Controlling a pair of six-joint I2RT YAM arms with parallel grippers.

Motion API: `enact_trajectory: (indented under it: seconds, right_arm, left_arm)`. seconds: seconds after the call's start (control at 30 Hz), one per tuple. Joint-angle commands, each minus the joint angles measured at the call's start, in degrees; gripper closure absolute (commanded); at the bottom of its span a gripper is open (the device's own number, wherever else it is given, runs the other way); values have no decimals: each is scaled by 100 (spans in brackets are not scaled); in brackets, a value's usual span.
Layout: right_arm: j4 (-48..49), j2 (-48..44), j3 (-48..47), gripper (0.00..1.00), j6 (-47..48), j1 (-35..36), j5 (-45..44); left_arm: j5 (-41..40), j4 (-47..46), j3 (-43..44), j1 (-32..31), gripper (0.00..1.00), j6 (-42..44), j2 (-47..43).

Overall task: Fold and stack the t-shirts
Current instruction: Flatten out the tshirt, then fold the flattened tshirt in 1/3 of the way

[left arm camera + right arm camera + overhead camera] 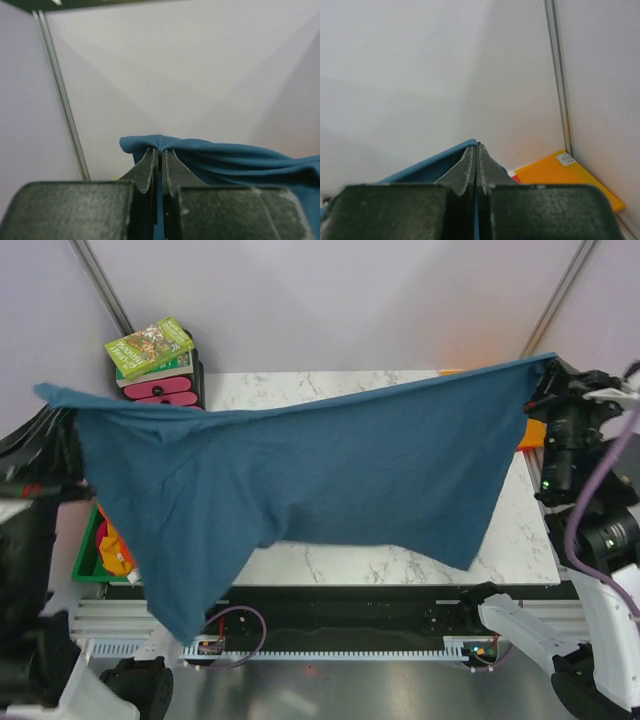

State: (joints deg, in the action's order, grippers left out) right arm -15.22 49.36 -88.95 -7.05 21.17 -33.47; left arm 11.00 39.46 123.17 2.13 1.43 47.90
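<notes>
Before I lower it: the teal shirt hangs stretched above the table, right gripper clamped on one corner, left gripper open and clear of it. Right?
No. The left gripper is not open: the left wrist view shows it shut on the edge of the teal shirt. The rest stands: right gripper clamped on its corner, shirt stretched above the table.

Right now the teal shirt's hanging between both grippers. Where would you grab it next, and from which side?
Probably the low corner of the shirt, coming from the near left: it droops free past the table edge. The left gripper and right gripper are shut on the ends of the top edge, so one must let go first.
</notes>
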Motion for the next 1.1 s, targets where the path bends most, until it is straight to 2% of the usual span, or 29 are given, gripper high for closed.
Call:
enact_trajectory:
  seconds: [0.0,0.17,0.23,0.27,0.37,0.43,0.6,0.73,0.93,1.07]
  right_arm:
    - [54,521,684,100,99,-25,-423]
    - [983,1301,1930,100,-208,-323,-134]
    - [1284,1671,2196,100,-332,-490,-28]
    - [1476,2152,2337,100,-541,-569,112]
    - [1961,3226,2321,100,-718,-745,227]
    - [2128,4006,2198,100,-754,-825,262]
    - [2217,5213,1399,100,-693,-974,280]
    - [2050,6135,557,100,-640,-1080,289]
    - [1857,6708,-96,100,-762,-1185,271]
    - [1777,6858,-132,100,-991,-1352,289]
  left_arm:
    - [-424,38,-1126,-37,98,428,685]
    - [-125,-1026,-3303,15,98,717,1133]
    - [-29,-1604,-3816,68,98,788,1640]
    - [15,-1782,-4201,68,98,902,1835]
    - [77,-2372,-4468,59,98,981,2976]
    - [34,-2626,-4242,59,98,938,3853]
    - [-107,-3076,-3556,7,98,946,5245]
    - [-414,-2910,-2311,-37,98,1000,6248]
    - [-634,-2470,-825,-99,98,1139,7373]
    - [-740,-2277,-128,-125,98,1219,7883]
